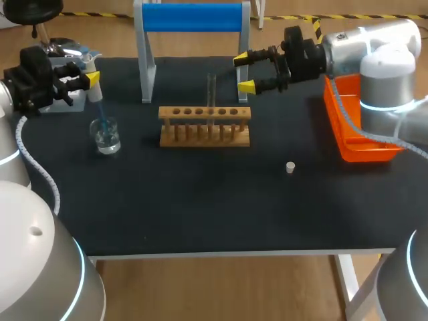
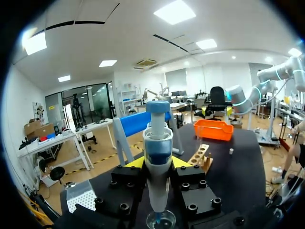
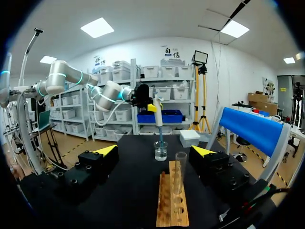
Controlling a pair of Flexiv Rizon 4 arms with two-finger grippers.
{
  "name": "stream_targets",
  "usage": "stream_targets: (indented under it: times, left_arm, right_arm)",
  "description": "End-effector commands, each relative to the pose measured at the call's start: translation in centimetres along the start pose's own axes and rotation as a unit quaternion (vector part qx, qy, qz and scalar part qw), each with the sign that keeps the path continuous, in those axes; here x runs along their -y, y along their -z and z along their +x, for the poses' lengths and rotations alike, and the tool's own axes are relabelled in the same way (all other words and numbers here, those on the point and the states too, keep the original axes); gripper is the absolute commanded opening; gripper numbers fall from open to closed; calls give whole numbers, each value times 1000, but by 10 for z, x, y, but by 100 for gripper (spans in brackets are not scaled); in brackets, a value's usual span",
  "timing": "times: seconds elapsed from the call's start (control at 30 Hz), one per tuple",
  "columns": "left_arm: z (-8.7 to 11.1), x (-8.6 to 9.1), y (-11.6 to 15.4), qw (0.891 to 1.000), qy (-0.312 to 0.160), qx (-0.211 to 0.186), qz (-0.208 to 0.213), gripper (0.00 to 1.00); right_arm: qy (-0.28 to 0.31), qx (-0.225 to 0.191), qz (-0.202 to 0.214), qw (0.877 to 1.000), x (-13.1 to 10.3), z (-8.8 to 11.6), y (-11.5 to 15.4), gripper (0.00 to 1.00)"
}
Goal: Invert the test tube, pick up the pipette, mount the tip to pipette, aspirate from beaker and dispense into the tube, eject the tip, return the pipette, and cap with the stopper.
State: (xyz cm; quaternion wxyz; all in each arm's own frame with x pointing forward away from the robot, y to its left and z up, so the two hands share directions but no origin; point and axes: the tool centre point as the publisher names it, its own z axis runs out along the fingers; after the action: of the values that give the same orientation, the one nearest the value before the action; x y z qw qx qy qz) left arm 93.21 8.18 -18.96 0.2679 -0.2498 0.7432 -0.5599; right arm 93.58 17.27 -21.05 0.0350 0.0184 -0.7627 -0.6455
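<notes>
The white and blue pipette (image 2: 157, 157) stands upright at the far left of the table. It is clamped from both sides between the yellow-tipped fingers of the left gripper (image 1: 91, 77). Its thin blue tip (image 1: 99, 110) points down into the small clear glass beaker (image 1: 105, 136), which holds a little clear liquid. Whether the tip end is under the liquid cannot be told. A white box (image 3: 189, 138) sits on the table just beyond the beaker, at the far left corner.

To the right of the beaker, near the middle of the table, is the light wooden test tube rack (image 1: 204, 126) with a single row of holes. The clear glass test tube (image 1: 211, 100) stands upright in one of the holes towards the rack's right end, with its mouth up and no stopper in it.

The right gripper (image 1: 245, 72) hangs above the table just to the far right of the rack. Its two fingers are spread wide with nothing between them, and they point left towards the tube.

The small white stopper (image 1: 290, 167) lies alone on the black table top (image 1: 200, 207), nearer than the rack and to its right, well apart from both grippers. An orange plastic tray (image 1: 354, 127) rests at the right edge, under the right arm. Behind the rack, at the far edge, stands a pale frame carrying a blue horizontal bar (image 1: 192, 17).
</notes>
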Motion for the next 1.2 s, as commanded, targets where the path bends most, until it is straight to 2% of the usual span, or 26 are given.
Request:
stream_targets:
  times: [0.03, 0.3, 0.83, 1.2]
  left_arm:
    - [0, 0, 0, 1000, 0, 1, 0, 0]
    - [0, 0, 0, 1000, 0, 1, 0, 0]
    - [0, 0, 0, 1000, 0, 1, 0, 0]
    - [0, 0, 0, 1000, 0, 1, 0, 0]
  right_arm:
    - [3, -9, 7, 1000, 8, -11, 1, 100]
    - [12, -24, 32, 999, 24, -22, -4, 100]
    - [34, -26, 102, 994, 46, -36, -23, 100]
    - [38, -28, 127, 991, 59, -39, -43, 100]
